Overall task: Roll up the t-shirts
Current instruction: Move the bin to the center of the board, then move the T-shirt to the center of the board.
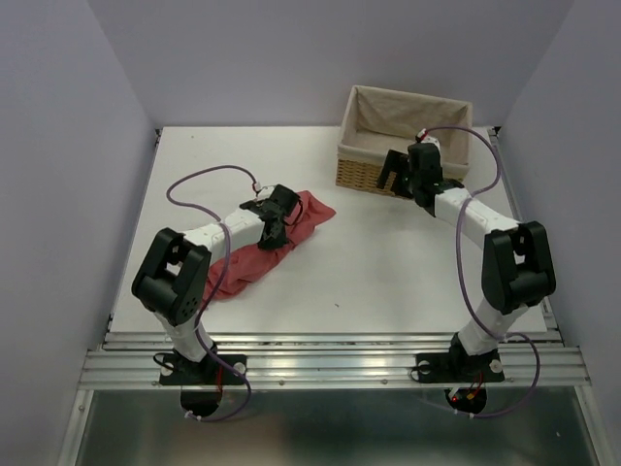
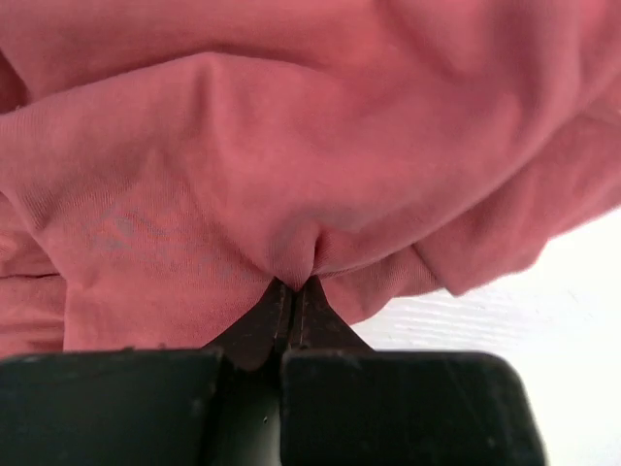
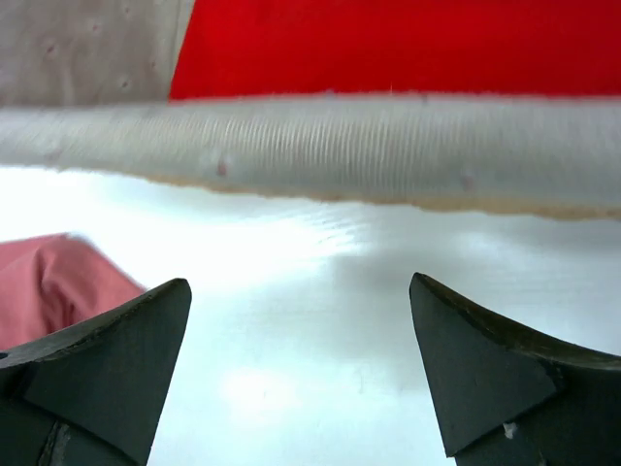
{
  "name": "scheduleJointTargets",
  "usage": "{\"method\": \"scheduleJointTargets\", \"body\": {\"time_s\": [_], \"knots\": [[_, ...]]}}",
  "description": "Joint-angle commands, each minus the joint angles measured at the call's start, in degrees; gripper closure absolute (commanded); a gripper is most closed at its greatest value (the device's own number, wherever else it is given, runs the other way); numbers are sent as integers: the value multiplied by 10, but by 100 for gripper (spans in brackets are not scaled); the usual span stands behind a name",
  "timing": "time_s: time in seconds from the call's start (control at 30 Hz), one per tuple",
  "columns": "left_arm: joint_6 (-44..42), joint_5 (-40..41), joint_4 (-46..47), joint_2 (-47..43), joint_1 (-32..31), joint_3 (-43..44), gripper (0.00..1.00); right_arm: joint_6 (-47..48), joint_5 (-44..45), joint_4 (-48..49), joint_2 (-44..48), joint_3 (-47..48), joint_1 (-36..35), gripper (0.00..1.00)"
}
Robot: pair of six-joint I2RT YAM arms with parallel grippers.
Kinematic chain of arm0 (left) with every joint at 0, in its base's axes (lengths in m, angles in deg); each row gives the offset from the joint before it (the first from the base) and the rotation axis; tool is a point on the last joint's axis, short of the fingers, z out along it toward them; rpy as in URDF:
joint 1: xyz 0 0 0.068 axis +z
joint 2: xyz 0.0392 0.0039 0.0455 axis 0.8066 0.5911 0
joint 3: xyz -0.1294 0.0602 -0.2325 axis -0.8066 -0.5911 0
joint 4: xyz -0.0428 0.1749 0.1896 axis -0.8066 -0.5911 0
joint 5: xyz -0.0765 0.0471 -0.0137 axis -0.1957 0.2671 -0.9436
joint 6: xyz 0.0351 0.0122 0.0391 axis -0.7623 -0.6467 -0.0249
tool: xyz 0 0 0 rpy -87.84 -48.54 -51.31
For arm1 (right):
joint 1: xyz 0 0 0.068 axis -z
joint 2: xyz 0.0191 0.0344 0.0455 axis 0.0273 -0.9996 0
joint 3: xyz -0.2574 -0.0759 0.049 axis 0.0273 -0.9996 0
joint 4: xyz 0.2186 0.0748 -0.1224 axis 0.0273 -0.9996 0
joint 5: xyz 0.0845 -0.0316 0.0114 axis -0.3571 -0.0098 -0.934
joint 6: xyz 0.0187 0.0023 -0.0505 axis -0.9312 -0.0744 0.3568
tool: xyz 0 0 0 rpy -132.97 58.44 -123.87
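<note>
The salmon-red t-shirt (image 1: 254, 254) lies bunched in a long strip on the left half of the white table (image 1: 388, 262). My left gripper (image 1: 275, 233) sits over its upper part. In the left wrist view the gripper (image 2: 293, 283) is shut on a pinched fold of the t-shirt (image 2: 243, 165), which fills the frame. My right gripper (image 1: 392, 175) hangs open and empty just in front of the basket. In the right wrist view the gripper (image 3: 301, 291) has its fingers wide apart over bare table, and a corner of the t-shirt (image 3: 58, 282) shows at the left.
The tan cloth-lined wicker basket (image 1: 361, 167) stands at the back right of the table. Its rim (image 3: 340, 146) crosses the right wrist view close ahead, with a bright red surface (image 3: 388, 39) above it that I cannot identify. Purple walls enclose the table.
</note>
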State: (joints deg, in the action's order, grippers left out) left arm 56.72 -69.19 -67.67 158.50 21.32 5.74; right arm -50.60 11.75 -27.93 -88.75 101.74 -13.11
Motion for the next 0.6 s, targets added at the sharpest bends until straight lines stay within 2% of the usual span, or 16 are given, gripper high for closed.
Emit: {"method": "scheduleJointTargets", "body": {"time_s": [0.0, 0.1, 0.23, 0.4, 0.43, 0.47, 0.5, 0.57], "knots": [[-34, -22, 24, -18, -32, 31, 100, -13, -40, 0, 90, -33, -1, 0], [-69, -52, 39, -45, -73, 51, 100, -18, -48, -14, 123, -55, -1, 0], [-100, -186, 80, -83, -111, 76, 100, -26, -56, -29, 193, -82, -1, 0], [-89, -318, 117, -81, -149, 101, 100, -37, -21, -40, 280, -128, -1, 0], [-83, -371, 122, -76, -160, 108, 98, -32, -17, -45, 289, -130, -1, 0], [-81, -394, 124, -64, -164, 124, 93, -32, -17, -58, 302, -131, -1, 0], [-80, -410, 125, -62, -169, 130, 74, -30, -17, -66, 306, -131, -1, 0], [-83, -426, 120, -68, -170, 139, 53, -30, -17, -73, 316, -140, -1, 0]]}}
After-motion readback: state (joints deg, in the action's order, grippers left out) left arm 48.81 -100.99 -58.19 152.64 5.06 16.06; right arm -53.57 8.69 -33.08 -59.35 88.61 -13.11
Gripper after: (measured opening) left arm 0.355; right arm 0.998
